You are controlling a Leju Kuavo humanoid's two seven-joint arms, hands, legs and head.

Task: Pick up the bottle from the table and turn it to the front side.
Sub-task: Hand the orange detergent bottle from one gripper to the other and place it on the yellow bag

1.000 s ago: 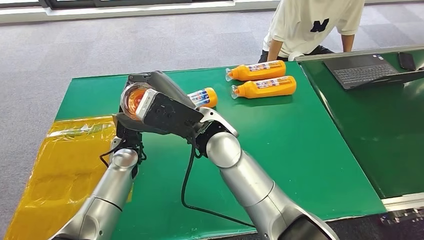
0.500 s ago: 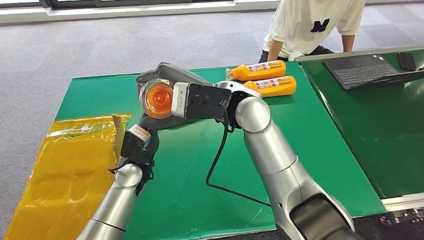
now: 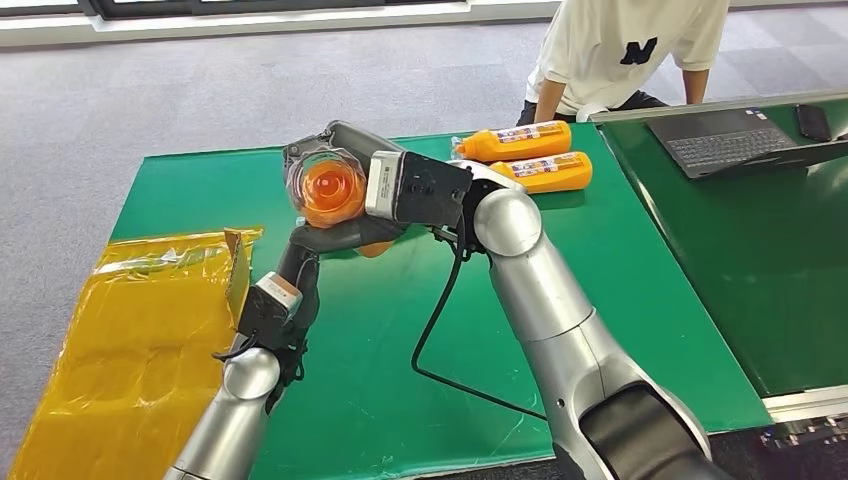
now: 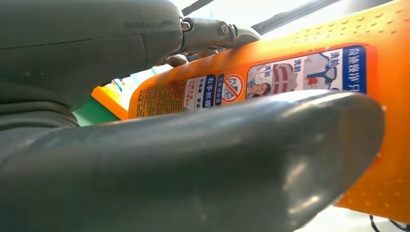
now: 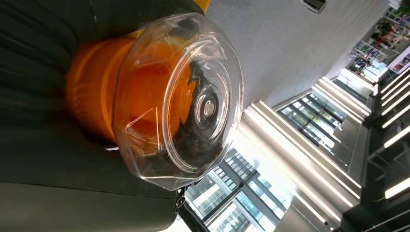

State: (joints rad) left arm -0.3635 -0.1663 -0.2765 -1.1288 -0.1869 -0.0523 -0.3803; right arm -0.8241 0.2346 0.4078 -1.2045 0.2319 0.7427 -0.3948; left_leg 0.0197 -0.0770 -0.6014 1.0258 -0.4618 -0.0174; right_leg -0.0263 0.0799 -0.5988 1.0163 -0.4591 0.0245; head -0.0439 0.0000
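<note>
Both hands are at the orange bottle right now: my right hand grips it near the clear cap, my left hand is open around its body, lifted over the worktop's far-left part. Mid-turn, I reckon; next it needs rotating until the front faces me. Label shows Chinese print, some of it large enough to read.

Office-like lab, grey carpet, laptop, green table

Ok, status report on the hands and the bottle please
Right hand gripping bottle at cap end, raised off table. Left hand open around bottle's body. Nothing blocking.
</note>
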